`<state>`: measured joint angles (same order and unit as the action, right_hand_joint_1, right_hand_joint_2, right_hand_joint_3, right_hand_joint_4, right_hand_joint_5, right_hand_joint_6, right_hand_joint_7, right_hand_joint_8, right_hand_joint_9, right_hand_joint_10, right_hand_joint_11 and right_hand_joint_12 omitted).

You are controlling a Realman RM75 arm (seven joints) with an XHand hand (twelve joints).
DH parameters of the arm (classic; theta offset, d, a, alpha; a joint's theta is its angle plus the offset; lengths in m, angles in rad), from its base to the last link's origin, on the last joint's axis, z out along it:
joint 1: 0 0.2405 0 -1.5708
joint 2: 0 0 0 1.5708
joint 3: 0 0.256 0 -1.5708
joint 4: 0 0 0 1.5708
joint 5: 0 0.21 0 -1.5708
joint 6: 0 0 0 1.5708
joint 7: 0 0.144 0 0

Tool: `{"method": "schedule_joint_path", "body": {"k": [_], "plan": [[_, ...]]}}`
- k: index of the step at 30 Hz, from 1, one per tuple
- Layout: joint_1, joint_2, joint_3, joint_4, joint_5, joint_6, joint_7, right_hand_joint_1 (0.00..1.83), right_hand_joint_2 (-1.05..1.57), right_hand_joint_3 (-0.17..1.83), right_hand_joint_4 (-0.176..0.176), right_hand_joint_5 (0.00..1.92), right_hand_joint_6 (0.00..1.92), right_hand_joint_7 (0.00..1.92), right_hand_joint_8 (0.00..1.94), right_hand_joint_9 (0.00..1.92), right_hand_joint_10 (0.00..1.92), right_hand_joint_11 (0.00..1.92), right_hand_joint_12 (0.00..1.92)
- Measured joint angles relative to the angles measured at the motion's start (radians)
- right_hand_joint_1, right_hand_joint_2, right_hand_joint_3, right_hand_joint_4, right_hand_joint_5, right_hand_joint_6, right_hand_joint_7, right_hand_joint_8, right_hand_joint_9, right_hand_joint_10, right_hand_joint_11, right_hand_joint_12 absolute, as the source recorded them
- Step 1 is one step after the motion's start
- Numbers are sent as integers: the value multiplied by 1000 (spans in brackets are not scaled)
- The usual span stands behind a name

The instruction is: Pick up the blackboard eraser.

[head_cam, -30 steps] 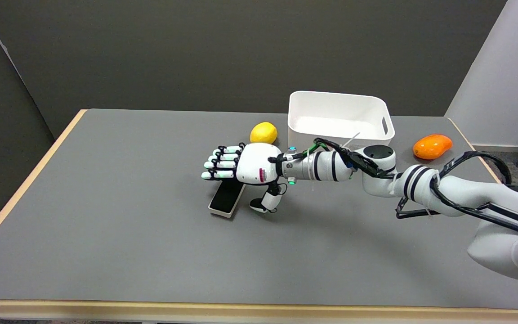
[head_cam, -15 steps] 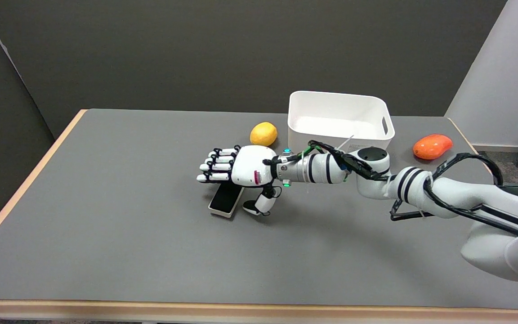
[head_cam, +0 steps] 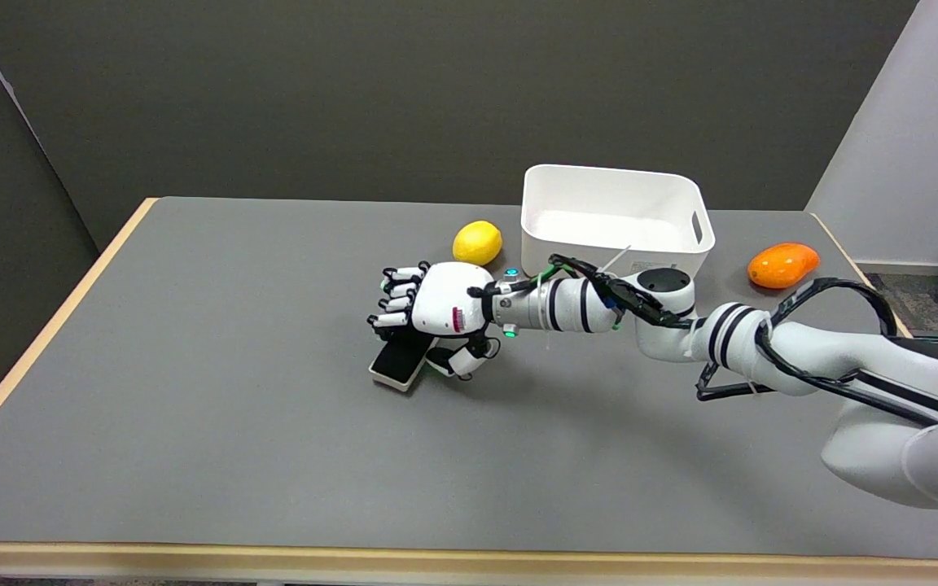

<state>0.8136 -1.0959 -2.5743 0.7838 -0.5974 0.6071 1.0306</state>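
Since a second ago our right hand (head_cam: pixel 436 313) has slid a bit further left and curled its fingers down, and the blackboard eraser (head_cam: pixel 397 364) has shifted too: its near end now sits a little further left and it looks slightly more turned than before. Lemon, bin and mango haven't budged, and the camera looks the same.

Right now we've got the hand sitting over the far end of the eraser, back of the hand facing up. The fingers (head_cam: pixel 392 303) bend down on the left side of it and the thumb (head_cam: pixel 457 364) tucks in low on the right, just beside the eraser's right edge. So it's closing around the eraser, but we honestly can't tell whether it's actually gripping it or just touching. The eraser looks like it's lying flat on the gray worktop (head_cam: pixel 192 407), black face up with a pale rim, roughly mid-table.

Behind the hand there's a yellow lemon (head_cam: pixel 477 242), near the wrist but apart from it. A white plastic bin (head_cam: pixel 614 213) stands just right of the lemon, and an orange mango (head_cam: pixel 782 264) lies off to the bin's right, near the worktop's right edge.
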Motion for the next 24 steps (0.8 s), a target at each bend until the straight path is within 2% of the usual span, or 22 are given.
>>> {"method": "schedule_joint_path", "body": {"k": [1, 3, 9, 11, 12, 13, 14, 16, 20, 22, 24], "plan": [[0, -1, 0, 0, 0, -3, 0, 819, 1006, 792, 68, 240, 1178, 441, 752, 402, 898, 0, 890], [-1, -4, 0, -1, 0, -9, 0, 704, 1334, 250, 85, 420, 1820, 448, 824, 425, 949, 13, 917], [-5, -8, 6, 0, 5, -22, 0, 703, 1331, 252, 90, 423, 1817, 474, 915, 450, 1003, 32, 943], [-6, -9, 6, 0, 4, -25, 0, 730, 1299, 343, 43, 417, 1849, 489, 909, 471, 983, 50, 910], [-7, -9, 7, 0, 4, -27, -1, 732, 1296, 338, 48, 423, 1839, 499, 926, 481, 1002, 56, 917], [-8, -10, 7, 0, 4, -28, -1, 725, 1307, 290, 76, 435, 1809, 509, 958, 489, 1042, 59, 945], [-8, -10, 8, 1, 4, -30, -1, 775, 1317, 231, 72, 437, 1797, 537, 1070, 503, 1082, 64, 972], [-9, -11, 8, 1, 3, -34, -1, 1061, 1325, 135, -73, 401, 1865, 631, 1501, 542, 1112, 81, 993], [-11, -12, 14, 1, 3, -41, -1, 1104, 1311, 74, -70, 453, 1770, 703, 1410, 579, 1096, 137, 968], [-12, -12, 19, 2, 2, -44, -1, 1088, 1271, 174, -62, 447, 1779, 694, 1453, 576, 1181, 114, 1049], [-13, -12, 26, 4, 0, -45, -2, 1104, 1244, 206, -71, 457, 1747, 721, 1442, 585, 1213, 122, 1087]]}}
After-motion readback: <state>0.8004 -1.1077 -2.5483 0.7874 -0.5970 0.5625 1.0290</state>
